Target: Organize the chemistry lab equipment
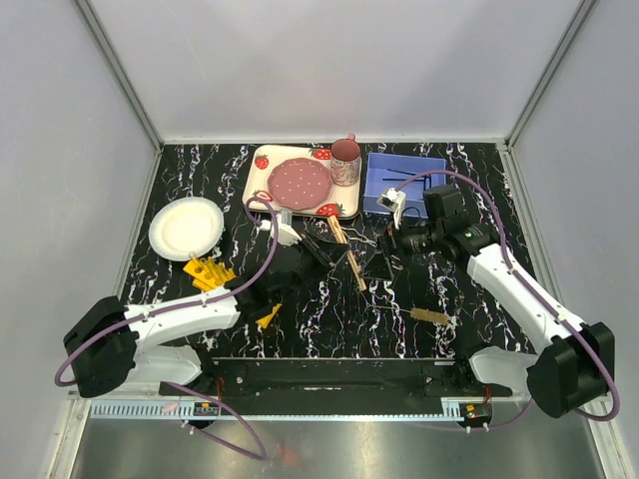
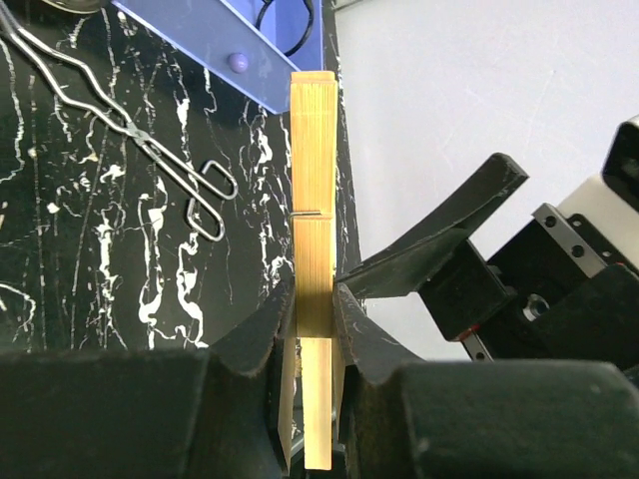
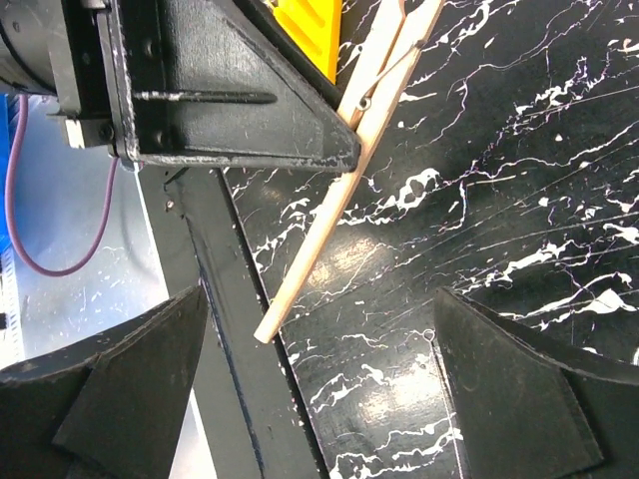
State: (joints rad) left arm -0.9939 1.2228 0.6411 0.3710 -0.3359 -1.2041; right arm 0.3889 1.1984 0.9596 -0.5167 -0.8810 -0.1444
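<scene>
Nearest the lens, the left end effector (image 2: 315, 304) is clamped on the slim wooden stick (image 2: 313, 180), held off the bench (image 2: 80, 249) with its long axis running straight up the left wrist frame toward the blue tray (image 2: 215, 45). From the right wrist it slants upper right to centre, free tip pointing into the gap of the right end effector (image 3: 321, 309), fingers wide apart; a handover looks likely.

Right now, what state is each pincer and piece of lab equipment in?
left pincer: shut on the wooden test-tube clamp
right pincer: open, empty
wire tongs: lying flat, untouched
tube brush: lying flat, untouched
yellow rack: set down, untouched
</scene>
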